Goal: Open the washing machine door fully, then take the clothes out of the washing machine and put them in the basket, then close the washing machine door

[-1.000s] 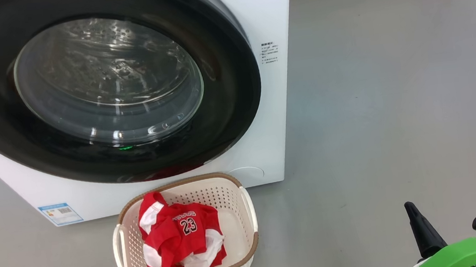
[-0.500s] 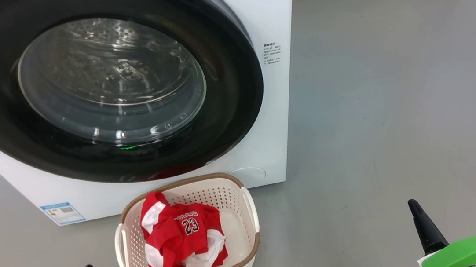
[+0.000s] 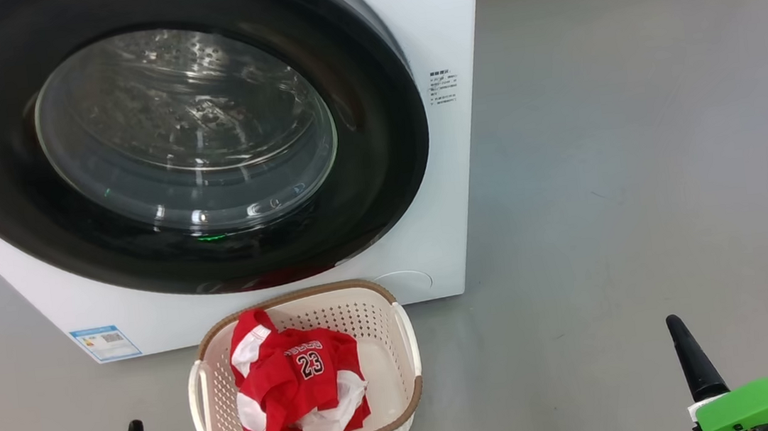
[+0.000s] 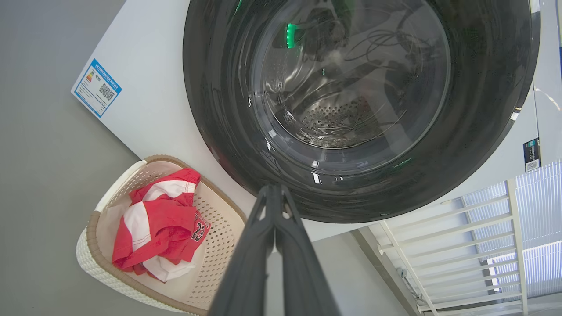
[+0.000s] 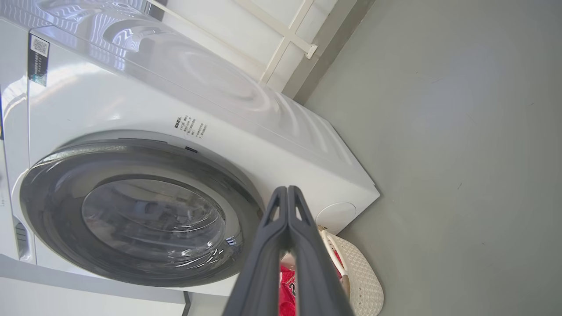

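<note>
Seemingly the final step: washing machine door (image 3: 182,129) appears shut, clothes (image 3: 295,389) lie in basket (image 3: 337,317), left gripper (image 4: 274,188) and right gripper (image 5: 287,191) jaws closed and empty, so the next move calls only for withdrawal.

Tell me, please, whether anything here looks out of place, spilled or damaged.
Nothing stands out. The washing machine door looks shut, the clothes lie inside the basket, which stands upright on the floor before the washing machine, and nothing is spilled.

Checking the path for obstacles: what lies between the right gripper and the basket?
Only bare grey floor, seen in the head view, separates the right gripper from the basket.
</note>
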